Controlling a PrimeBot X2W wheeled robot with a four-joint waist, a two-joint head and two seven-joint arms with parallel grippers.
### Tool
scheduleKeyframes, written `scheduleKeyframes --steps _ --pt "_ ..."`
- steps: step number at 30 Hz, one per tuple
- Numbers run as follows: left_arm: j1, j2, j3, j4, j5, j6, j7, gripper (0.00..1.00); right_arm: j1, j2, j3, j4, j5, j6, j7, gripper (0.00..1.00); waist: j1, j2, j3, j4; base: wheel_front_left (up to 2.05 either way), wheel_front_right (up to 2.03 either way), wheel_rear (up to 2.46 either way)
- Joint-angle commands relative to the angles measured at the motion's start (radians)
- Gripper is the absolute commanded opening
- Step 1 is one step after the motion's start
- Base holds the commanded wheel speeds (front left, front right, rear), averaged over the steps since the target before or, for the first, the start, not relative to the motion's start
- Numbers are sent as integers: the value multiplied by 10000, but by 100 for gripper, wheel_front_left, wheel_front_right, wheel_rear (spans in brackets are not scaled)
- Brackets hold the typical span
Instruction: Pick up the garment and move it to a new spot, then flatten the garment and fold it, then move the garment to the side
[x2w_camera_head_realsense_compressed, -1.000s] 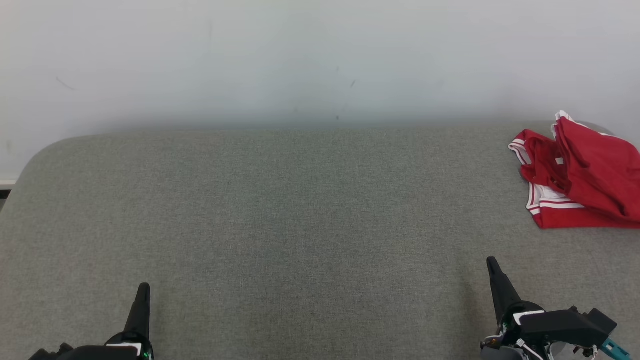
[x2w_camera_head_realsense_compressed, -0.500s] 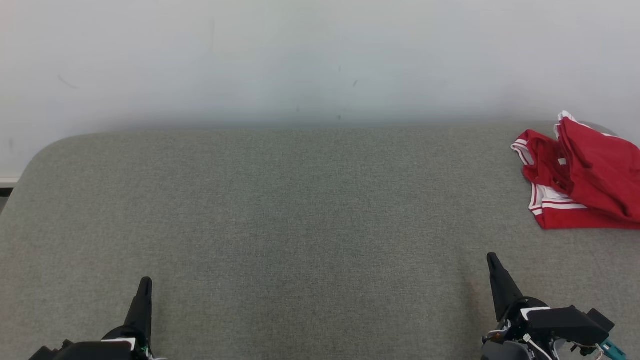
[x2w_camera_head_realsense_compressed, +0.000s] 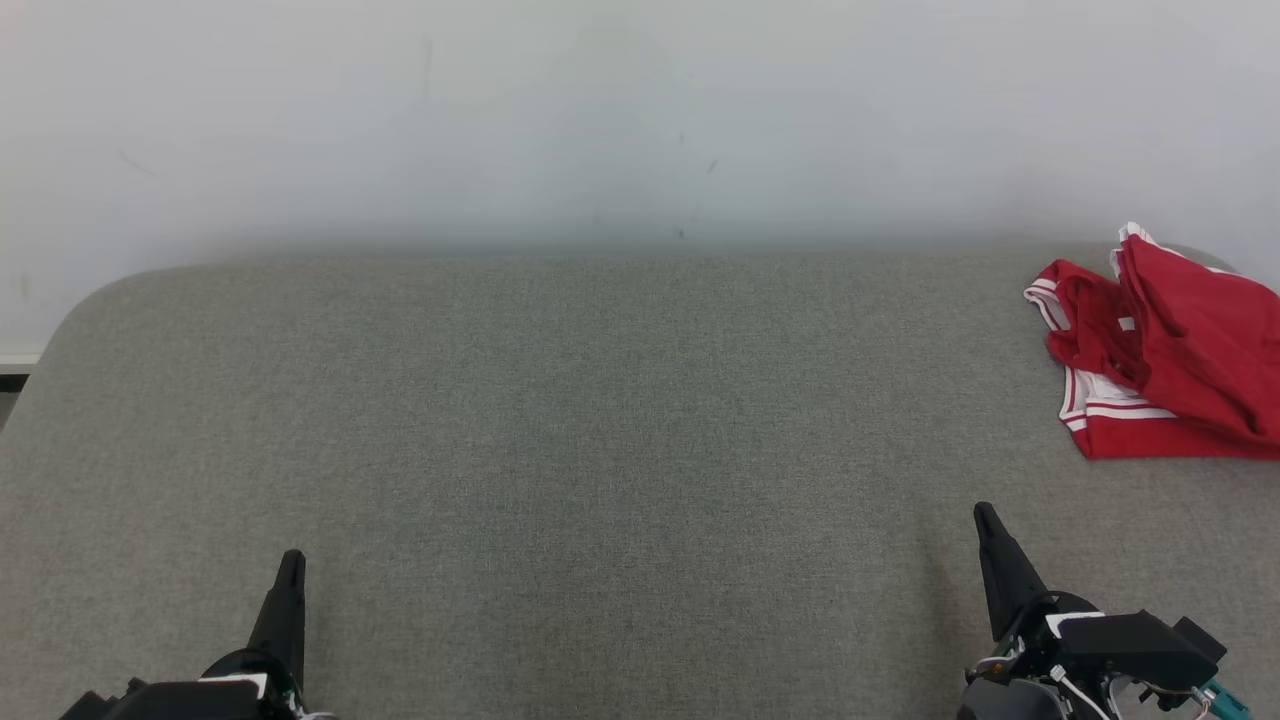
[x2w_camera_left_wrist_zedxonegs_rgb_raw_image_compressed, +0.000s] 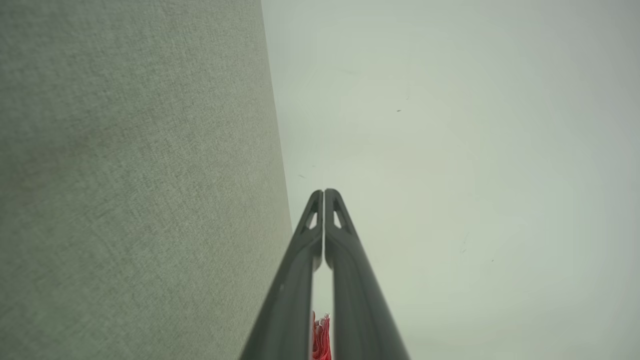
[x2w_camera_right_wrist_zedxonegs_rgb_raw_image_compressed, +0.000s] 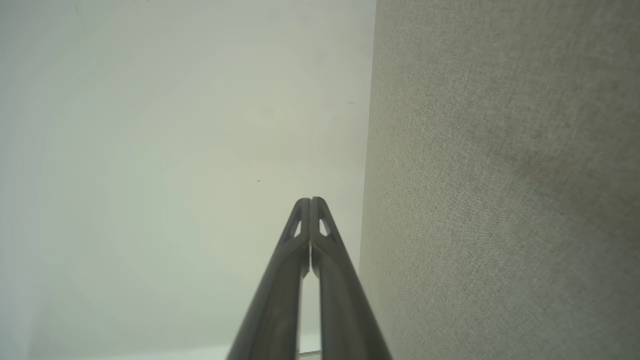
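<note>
The garment (x2w_camera_head_realsense_compressed: 1165, 360) is red with white striped trim and lies crumpled at the far right of the grey fabric table (x2w_camera_head_realsense_compressed: 600, 420), partly cut off by the frame edge. A sliver of the red garment (x2w_camera_left_wrist_zedxonegs_rgb_raw_image_compressed: 320, 337) shows between the finger bases in the left wrist view. My left gripper (x2w_camera_head_realsense_compressed: 291, 562) sits at the lower left, shut and empty, far from the garment. My right gripper (x2w_camera_head_realsense_compressed: 985, 515) is at the lower right, shut and empty, a short way in front of the garment. In the wrist views, the left gripper (x2w_camera_left_wrist_zedxonegs_rgb_raw_image_compressed: 324, 192) and right gripper (x2w_camera_right_wrist_zedxonegs_rgb_raw_image_compressed: 310, 201) have fingertips pressed together.
A pale wall (x2w_camera_head_realsense_compressed: 640, 120) rises right behind the table's far edge. The table's rounded left corner (x2w_camera_head_realsense_compressed: 90, 300) shows at the far left, with a strip of floor beyond it.
Both grippers have risen slightly over the table. The garment lies as before; the small shift of the whole picture is the camera's.
</note>
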Motion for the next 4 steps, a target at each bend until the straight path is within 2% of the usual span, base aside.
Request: scheduleKeyframes --steps 1,4 --pt "-99 27 32 12 -44 -36 9 0 -50 46 -3 -1 11 -21 27 0 0 0 0 0 0 0 0" --pt "-99 27 31 13 -44 -36 9 0 -50 46 -4 2 10 -21 28 0 0 0 0 0 0 0 0"
